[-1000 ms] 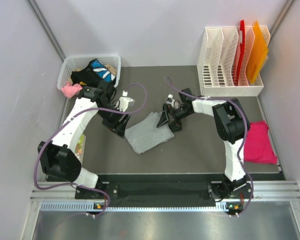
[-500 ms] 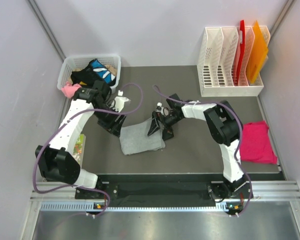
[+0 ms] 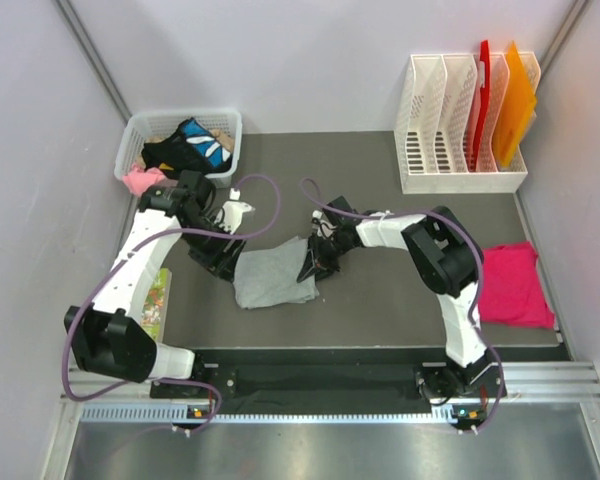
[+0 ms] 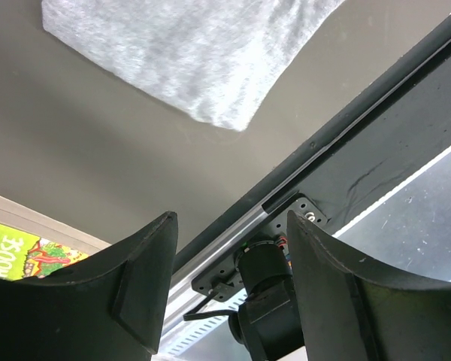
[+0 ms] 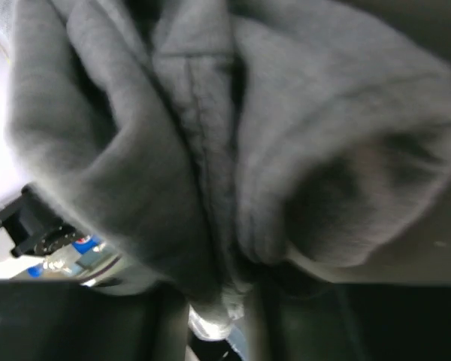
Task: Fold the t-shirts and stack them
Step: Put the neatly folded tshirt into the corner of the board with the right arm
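The light grey t-shirt (image 3: 270, 280) lies folded into a small rectangle on the dark mat, left of centre. My right gripper (image 3: 311, 263) is at its right edge. In the right wrist view, bunched grey cloth (image 5: 210, 173) fills the frame and is pinched between the gripper's (image 5: 219, 312) dark fingers. My left gripper (image 3: 218, 262) stands open just off the shirt's left edge. In the left wrist view the gripper's (image 4: 233, 259) fingers hold nothing, and a corner of the grey shirt (image 4: 195, 53) lies ahead of them. The magenta-pink t-shirt (image 3: 515, 285) rests folded at the far right.
A white basket (image 3: 140, 128) of mixed clothes stands at the back left. A white file rack (image 3: 450, 120) with red and orange folders (image 3: 515, 95) is at the back right. A colourful booklet (image 3: 158, 295) lies on the left edge, and a black rail (image 3: 320, 355) borders the near side.
The grey shirt and both grippers have shifted toward the near left. My right gripper went from open to closed on the shirt's right edge. The left gripper stayed open.
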`<action>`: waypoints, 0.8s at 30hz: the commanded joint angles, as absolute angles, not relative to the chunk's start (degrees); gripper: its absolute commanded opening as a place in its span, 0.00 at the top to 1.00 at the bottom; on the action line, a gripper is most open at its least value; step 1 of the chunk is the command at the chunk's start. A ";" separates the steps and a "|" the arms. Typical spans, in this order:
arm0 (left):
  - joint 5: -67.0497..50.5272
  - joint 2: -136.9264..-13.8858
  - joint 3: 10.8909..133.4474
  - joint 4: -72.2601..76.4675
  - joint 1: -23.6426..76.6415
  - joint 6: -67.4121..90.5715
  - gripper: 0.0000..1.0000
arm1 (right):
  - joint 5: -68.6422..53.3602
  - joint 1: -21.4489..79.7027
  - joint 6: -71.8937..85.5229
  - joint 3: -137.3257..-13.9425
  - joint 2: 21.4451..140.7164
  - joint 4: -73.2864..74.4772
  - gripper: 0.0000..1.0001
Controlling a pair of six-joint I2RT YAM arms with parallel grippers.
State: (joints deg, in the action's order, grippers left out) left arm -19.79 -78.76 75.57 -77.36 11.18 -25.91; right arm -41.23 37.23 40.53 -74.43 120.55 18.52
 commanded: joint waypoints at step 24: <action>-20.83 -74.79 75.15 -84.73 0.36 -37.52 0.35 | -21.36 20.58 32.79 -70.31 90.13 27.76 1.00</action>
State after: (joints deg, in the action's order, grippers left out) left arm -19.22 -74.98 75.20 -77.36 2.90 -33.43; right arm -26.94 27.90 37.69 -69.25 104.38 21.63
